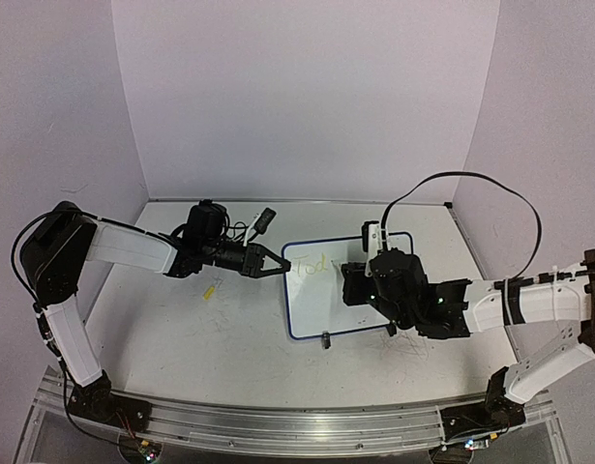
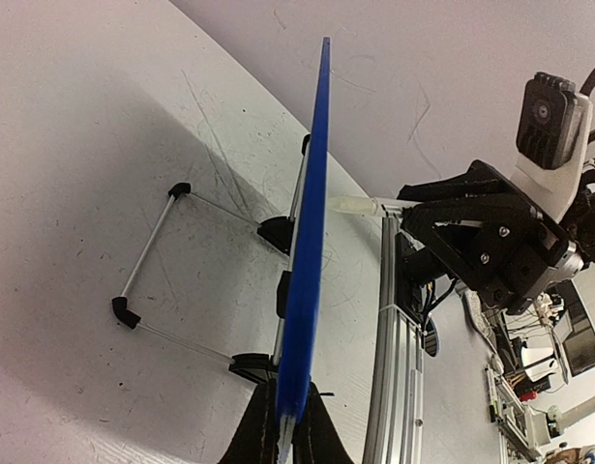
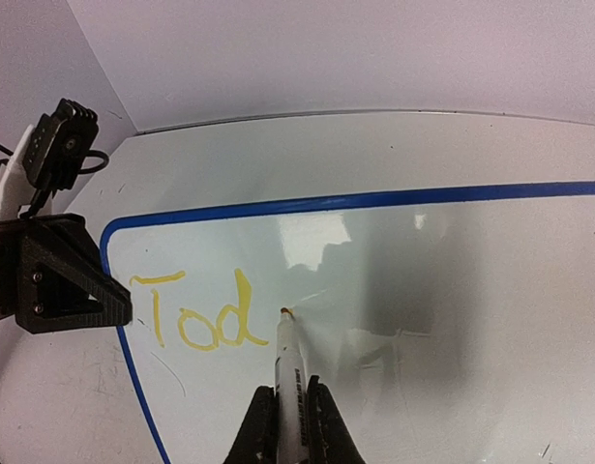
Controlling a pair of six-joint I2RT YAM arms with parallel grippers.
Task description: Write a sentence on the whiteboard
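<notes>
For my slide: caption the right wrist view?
Marker in the right gripper meets the whiteboard beside yellow "Tod".

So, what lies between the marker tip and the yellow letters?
Nothing: only bare whiteboard separates the marker tip from the letters, in the right wrist view.

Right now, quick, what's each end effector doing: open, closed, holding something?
Left end effector: closed, holding the whiteboard by its edge.
Right end effector: closed on a marker.
</notes>
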